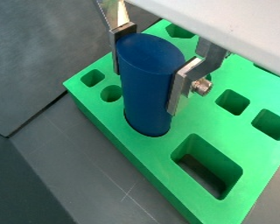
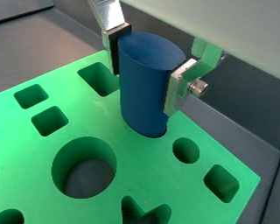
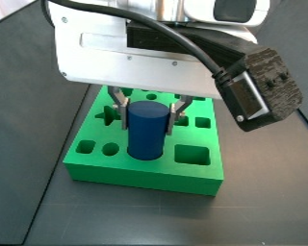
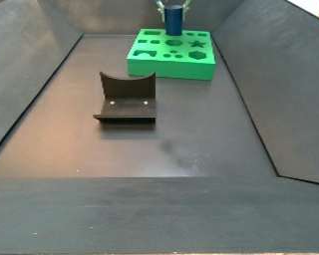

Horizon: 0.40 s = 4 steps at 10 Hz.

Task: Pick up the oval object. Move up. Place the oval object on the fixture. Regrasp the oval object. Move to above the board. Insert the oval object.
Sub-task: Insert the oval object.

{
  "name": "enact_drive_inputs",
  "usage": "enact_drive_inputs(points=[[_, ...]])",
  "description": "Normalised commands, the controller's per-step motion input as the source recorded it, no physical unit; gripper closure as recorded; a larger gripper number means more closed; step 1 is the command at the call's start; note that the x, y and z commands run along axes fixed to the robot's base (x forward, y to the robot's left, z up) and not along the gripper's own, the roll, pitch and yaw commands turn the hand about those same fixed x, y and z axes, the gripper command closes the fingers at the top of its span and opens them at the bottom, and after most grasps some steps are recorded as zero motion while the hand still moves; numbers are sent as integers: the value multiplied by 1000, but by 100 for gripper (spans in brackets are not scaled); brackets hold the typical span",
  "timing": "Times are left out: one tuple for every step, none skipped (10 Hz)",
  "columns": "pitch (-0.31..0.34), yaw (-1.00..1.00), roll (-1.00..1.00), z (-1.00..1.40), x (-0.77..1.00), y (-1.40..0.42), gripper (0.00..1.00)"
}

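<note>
The oval object [image 1: 149, 83] is a smooth blue peg standing upright with its lower end in a hole of the green board [image 1: 143, 162]. It also shows in the wrist view [image 2: 145, 87] and both side views [image 3: 145, 132] [image 4: 173, 20]. My gripper [image 1: 154, 63] is shut on its upper part, one silver finger [image 1: 122, 39] on each narrow side. In a side view the gripper [image 3: 146, 110] hangs over the far edge of the board [image 3: 131, 165]. The fixture [image 4: 125, 100] stands apart on the floor, nearer the camera than the board [image 4: 162, 62].
The board has several open cut-outs around the peg: a rectangle [image 1: 208, 166], small squares [image 1: 234, 102], a large circle [image 2: 84, 166] and a star [image 3: 112, 115]. Dark sloping walls [image 4: 43, 80] enclose the grey floor.
</note>
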Motion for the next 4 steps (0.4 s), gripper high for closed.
enact_drive_inputs(points=[[-123, 0, 79, -440, -69, -60, 100], [-23, 0, 1, 0, -57, 0, 100], [0, 0, 23, 0, 0, 0, 100], [0, 0, 0, 0, 0, 0, 100]])
